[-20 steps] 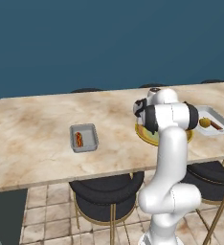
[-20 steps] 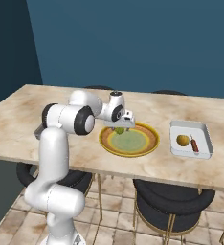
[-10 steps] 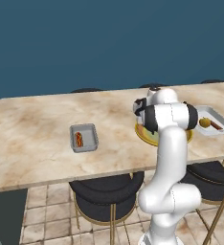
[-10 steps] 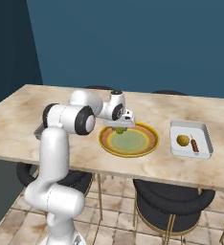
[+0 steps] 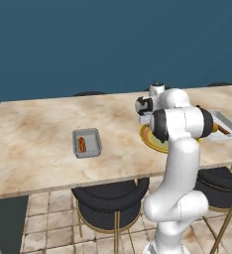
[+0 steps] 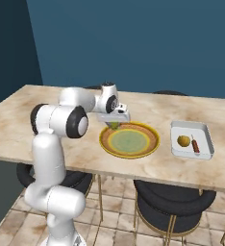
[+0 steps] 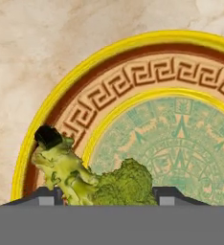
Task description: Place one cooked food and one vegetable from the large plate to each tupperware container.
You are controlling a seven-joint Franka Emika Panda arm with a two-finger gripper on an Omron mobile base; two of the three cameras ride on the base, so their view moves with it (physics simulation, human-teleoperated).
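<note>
Hand view is showing a knobbly green broccoli floret [image 7: 92, 179] with a pale stalk held in the gripper above the wide round plate [image 7: 133, 72] with its yellow-orange border and pale green patterned centre. The tool [image 7: 104, 196] is holding it, its two dark tips flanking the floret at the bottom edge; the jaws are standing part-way open with the broccoli between them, and they are already pressing on it. From the right base view, the tool [image 6: 115, 119] is hanging over the plate's far-left rim on the marbled beige worktop [image 6: 32, 120]. One shallow light-grey tray [image 6: 174, 144] to the right is holding a yellowish round piece [image 6: 183, 141] and a reddish-brown stick [image 6: 195, 144]; the other tray [image 5: 87, 143] is holding only a reddish food item [image 5: 81, 144]. To my eye the floret belongs there. Keeping hold of it and carrying it over to that tray seems wisest.
</note>
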